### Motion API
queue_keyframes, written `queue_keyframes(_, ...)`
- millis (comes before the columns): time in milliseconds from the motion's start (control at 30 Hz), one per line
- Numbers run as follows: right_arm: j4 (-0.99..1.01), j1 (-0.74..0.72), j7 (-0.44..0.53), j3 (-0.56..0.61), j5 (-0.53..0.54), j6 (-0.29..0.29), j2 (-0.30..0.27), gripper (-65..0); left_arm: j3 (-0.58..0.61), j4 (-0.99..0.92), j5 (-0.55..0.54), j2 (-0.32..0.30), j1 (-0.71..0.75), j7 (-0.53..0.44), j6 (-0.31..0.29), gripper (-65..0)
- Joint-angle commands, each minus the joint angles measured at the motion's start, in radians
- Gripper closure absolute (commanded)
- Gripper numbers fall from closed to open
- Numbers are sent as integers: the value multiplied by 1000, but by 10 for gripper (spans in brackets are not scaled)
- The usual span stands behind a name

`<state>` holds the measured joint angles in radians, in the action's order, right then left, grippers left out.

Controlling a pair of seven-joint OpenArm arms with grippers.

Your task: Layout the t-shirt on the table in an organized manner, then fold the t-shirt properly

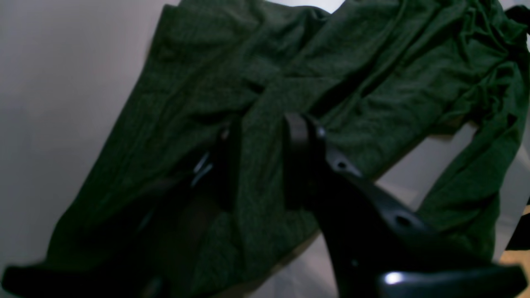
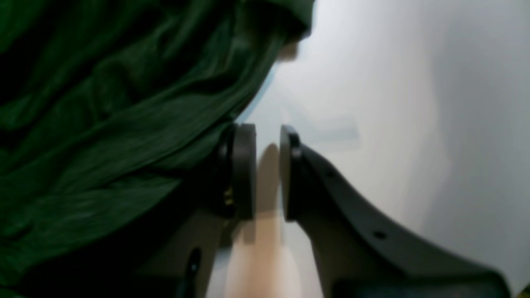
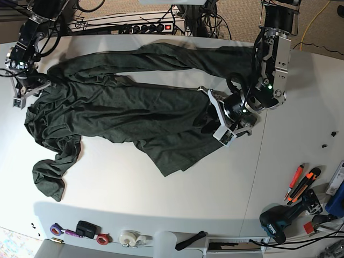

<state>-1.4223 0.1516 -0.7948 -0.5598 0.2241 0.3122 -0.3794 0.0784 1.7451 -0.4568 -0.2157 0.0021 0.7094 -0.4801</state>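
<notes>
Dark green soft t-shirt (image 3: 123, 110) sprawled crumpled on white counter (image 3: 161, 199); left jaws part open above its fabric, right jaws narrow, empty; tape rolls (image 3: 129, 238), cutters (image 3: 298, 183) along edges.

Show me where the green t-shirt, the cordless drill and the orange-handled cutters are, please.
t-shirt (image 3: 123, 115): base view, middle of its wrinkled body.
cordless drill (image 3: 279, 220): base view, dark body near the table's front right corner.
orange-handled cutters (image 3: 301, 183): base view, between the two orange handles, right of the seam.
</notes>
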Motion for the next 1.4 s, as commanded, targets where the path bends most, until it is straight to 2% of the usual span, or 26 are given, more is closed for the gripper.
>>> queue_keyframes(0,23,-3,-9,-5,-16,-11,-30,-108,-3,14,-18,-1,-18,-19,-16,-181)
queue_keyframes(167,68,-2,17,-5,-11,-72,-87,-108,-3,14,-19,0,-19,-19,-18,-181)
queue_keyframes(267,23,-2,21,-11,43,-72,-109,-108,-3,14,-27,-1,-19,-19,-18,-181)
queue_keyframes(333,-38,-2,14,-19,105,-41,-105,-108,-3,12,-26,-1,-19,-19,-18,-181)
queue_keyframes(433,-163,-2,-17,-19,194,58,-74,-108,-3,-2,-26,0,-19,-23,-18,-181)
queue_keyframes(500,-255,-2,-61,-17,240,103,-35,-108,-3,-11,-26,-1,-19,-24,-18,-181)
queue_keyframes(633,-396,27,-144,-17,294,125,53,-108,-3,-14,-26,-1,-19,-27,-18,-181)
queue_keyframes(767,-439,84,-192,-17,299,167,119,-108,-3,-14,-26,0,-19,-30,-18,-181)
queue_keyframes(867,-433,121,-194,-17,272,170,144,-108,-3,-14,-45,0,-19,-30,-19,-170)
queue_keyframes(967,-428,144,-177,-17,254,170,155,-108,-2,-14,-105,0,-19,-29,-67,0)
queue_keyframes(1000,-428,150,-176,-16,258,170,156,-108,-2,-14,-107,2,-19,-29,-81,0)
queue_keyframes(1100,-428,153,-177,-4,257,170,158,-108,11,-14,-95,2,-19,-30,-76,0)
queue_keyframes(1233,-428,153,-139,30,247,170,158,-108,64,-16,-16,2,-19,-34,-10,0)
queue_keyframes(1367,-383,149,-85,90,179,163,158,-108,122,-16,42,2,-19,-48,41,0)
